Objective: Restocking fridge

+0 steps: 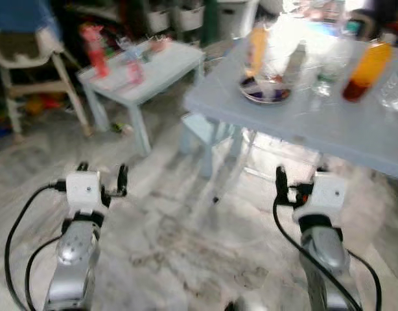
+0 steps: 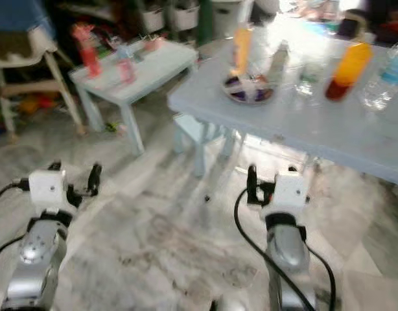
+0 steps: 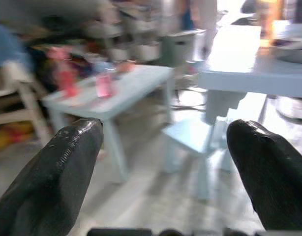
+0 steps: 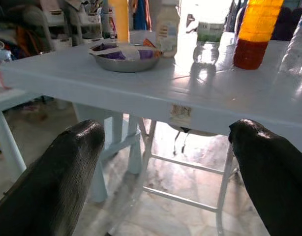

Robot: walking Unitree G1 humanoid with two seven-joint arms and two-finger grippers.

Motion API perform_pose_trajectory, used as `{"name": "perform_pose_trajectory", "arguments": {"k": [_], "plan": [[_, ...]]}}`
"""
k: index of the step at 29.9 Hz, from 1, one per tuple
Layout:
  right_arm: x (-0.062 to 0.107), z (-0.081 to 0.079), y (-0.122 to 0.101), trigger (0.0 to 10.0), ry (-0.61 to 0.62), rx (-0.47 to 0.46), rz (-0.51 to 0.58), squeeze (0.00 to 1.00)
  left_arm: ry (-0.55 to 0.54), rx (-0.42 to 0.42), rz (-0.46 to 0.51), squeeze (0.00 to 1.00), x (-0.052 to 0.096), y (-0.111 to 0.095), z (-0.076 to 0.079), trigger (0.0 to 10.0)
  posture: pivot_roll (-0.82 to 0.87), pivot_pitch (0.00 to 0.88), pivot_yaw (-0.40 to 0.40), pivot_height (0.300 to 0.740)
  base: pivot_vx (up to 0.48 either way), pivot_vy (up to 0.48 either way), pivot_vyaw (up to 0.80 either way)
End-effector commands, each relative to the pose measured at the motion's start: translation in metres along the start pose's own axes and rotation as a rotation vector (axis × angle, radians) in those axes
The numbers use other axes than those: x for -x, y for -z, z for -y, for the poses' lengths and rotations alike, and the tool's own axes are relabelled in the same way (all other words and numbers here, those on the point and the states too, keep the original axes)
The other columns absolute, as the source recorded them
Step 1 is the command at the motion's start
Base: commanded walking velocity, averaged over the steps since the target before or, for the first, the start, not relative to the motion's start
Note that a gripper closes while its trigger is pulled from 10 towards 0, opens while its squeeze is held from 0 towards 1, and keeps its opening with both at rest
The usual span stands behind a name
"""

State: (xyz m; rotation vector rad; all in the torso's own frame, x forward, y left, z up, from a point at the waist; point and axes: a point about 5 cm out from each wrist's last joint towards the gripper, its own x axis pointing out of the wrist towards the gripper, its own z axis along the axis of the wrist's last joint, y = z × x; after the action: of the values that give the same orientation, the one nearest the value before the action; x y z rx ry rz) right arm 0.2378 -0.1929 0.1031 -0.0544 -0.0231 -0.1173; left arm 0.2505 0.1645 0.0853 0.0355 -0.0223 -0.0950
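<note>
Both arms held out over a marbled grey floor (image 1: 186, 253), nothing gripped. Left gripper (image 1: 102, 176) spread wide, fingers (image 3: 52, 182) well apart and empty, pointing toward a small pale-blue kids' table (image 1: 153, 68) with a couple of pink/red bottles (image 1: 95, 48) on top. Tiny matching stool (image 3: 190, 140) on the floor between that table and the bigger one. White high chair (image 1: 24, 58) off at the far left, partly in shadow.

Right gripper (image 1: 301, 178) also wide open, fingers (image 4: 57, 177) apart with nothing between them, hovering short of the edge of the big light-blue table (image 4: 156, 93) and a little higher than its top. Not touching anything.

The drinks are all on that big table: tall orange juice bottle (image 4: 256, 32) with a dark reddish base toward the right, a clear water bottle (image 2: 384, 81) just beside it at the far right edge, a small clear glass or bottle (image 4: 207, 42) in the middle, a whitish bottle (image 4: 168, 29) beside that, and another orange bottle (image 4: 120, 19) behind a metal bowl (image 4: 124, 56) with something purple and white in it. Small sticker on the table's front edge (image 4: 180, 114). Head views pretty blurry, so labels unreadable. Storage bins and clutter in the dark background, too smeared to make out.
</note>
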Motion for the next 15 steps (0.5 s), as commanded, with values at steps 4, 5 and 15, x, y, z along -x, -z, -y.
{"name": "perform_pose_trajectory", "arguments": {"k": [4,5,15], "plan": [[-0.01,-0.018,-0.009,10.0,-0.056,-0.022,0.037,0.0,0.015,-0.032,0.001,0.0,-0.002,-0.002,0.001,10.0,-0.01,0.076,0.032,0.74,0.069,0.08,0.0],[-0.012,-0.02,-0.01,10.0,-0.062,-0.021,0.042,0.0,0.016,-0.03,0.011,0.0,-0.005,-0.005,0.002,10.0,0.0,0.08,0.023,0.74,0.0,0.0,0.0],[-0.019,-0.026,-0.01,10.0,-0.111,-0.015,0.037,0.0,-0.02,-0.031,0.006,0.0,-0.007,-0.002,-0.002,10.0,0.02,0.067,-0.032,0.74,0.0,0.0,0.0]]}}
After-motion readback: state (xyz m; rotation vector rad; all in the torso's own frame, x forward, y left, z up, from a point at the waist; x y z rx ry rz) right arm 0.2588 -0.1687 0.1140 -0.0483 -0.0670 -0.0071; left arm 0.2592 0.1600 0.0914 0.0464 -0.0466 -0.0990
